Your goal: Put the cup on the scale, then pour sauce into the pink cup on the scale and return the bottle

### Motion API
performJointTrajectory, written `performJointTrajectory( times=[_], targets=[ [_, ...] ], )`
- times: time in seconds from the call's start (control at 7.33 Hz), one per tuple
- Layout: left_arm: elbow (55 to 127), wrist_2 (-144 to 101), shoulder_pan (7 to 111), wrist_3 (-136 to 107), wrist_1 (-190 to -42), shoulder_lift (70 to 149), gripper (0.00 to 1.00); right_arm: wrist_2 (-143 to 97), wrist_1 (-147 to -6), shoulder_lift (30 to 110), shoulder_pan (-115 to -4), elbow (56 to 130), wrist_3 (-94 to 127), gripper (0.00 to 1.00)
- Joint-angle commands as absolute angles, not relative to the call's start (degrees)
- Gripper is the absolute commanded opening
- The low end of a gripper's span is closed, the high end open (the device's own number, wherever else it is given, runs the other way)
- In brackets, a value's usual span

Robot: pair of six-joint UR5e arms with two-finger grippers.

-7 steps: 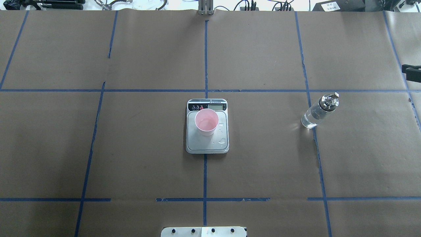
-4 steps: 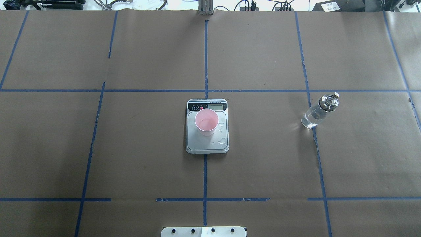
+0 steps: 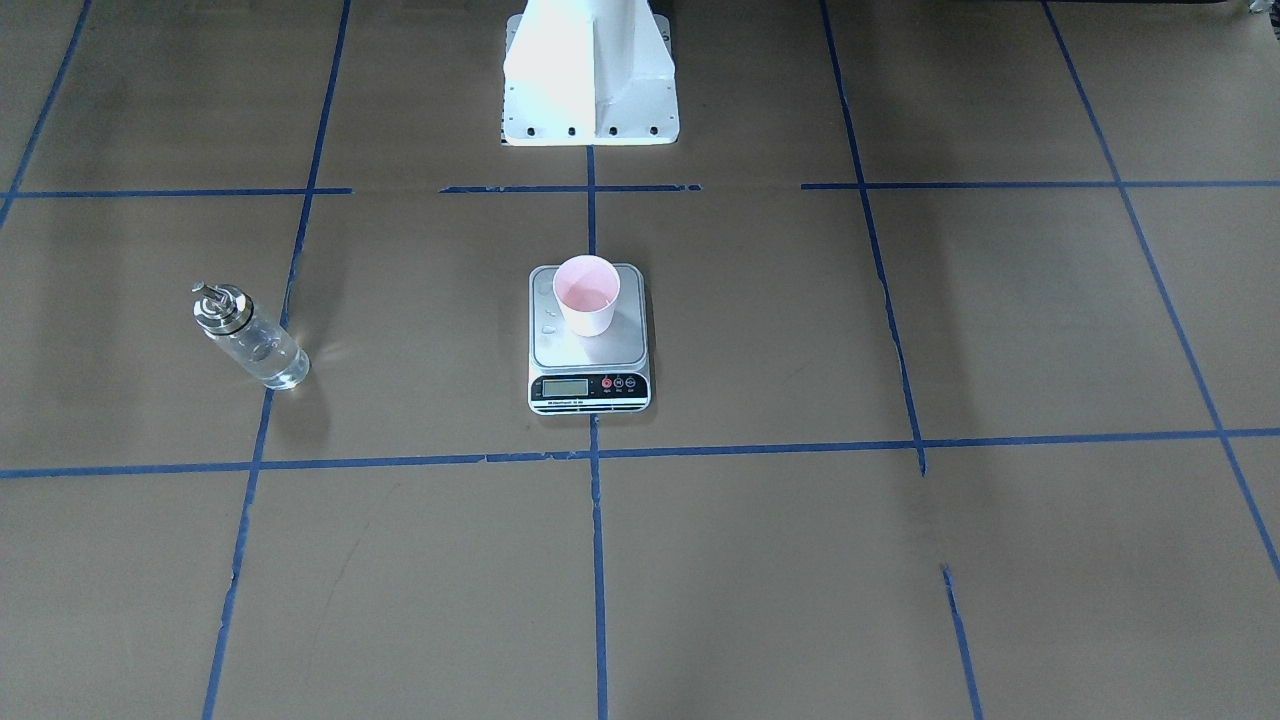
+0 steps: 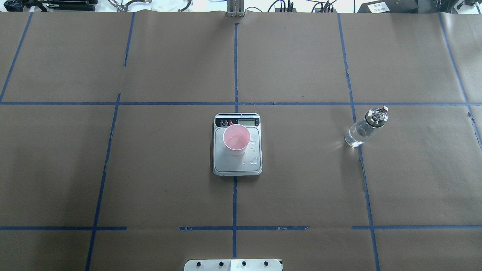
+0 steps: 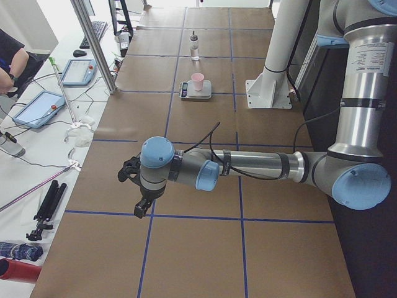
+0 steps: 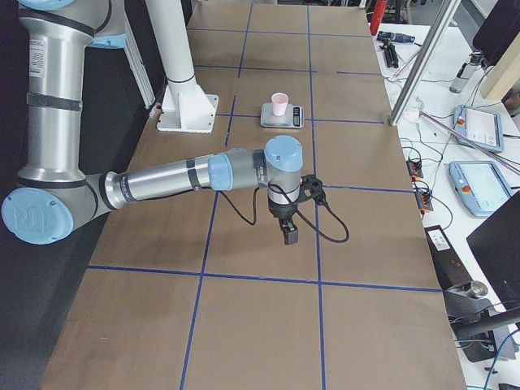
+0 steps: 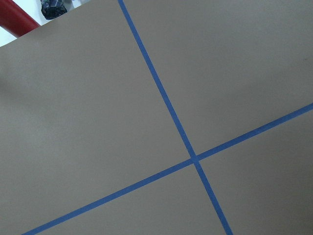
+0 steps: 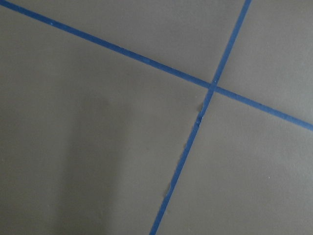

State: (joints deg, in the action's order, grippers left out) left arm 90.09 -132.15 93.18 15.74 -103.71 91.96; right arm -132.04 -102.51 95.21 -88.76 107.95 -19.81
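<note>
Front view: cup (image 3: 587, 295) seen upright on scale (image 3: 622, 346), near the platform's middle. Bottle (image 3: 250, 338) stood upright on counter (image 3: 900, 560), well apart from scale, on robot's right side. Clear sauce (image 3: 272, 362) seen in its lower part.

Overhead: same layout. Droplets (image 4: 255, 161) noted on platform beside cup, plainer here than from the front.

Left-end view: arms are shown only in the side views. Left gripper (image 5: 142, 206) is hung high over counter, far from scale. How far the jaws are open can't be told, but nothing is held.

Right-end view: right gripper (image 6: 288, 233) is pointed down above counter, well short of scale. Jaws' state likewise can't be told.

Wrist cams: brown counter paper and crossing blue tape (image 7: 161, 93) recorded, plus a red cylinder and a black item at the left one's top-left corner.
</note>
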Motion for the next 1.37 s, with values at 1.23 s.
performJointTrajectory(
  times=[1.23],
  targets=[
    [90.2, -132.1, 93.3, 16.1, -102.0, 87.9, 1.00, -136.6, -77.9, 94.1, -87.9, 91.7, -2.6, 1.00]
  ],
)
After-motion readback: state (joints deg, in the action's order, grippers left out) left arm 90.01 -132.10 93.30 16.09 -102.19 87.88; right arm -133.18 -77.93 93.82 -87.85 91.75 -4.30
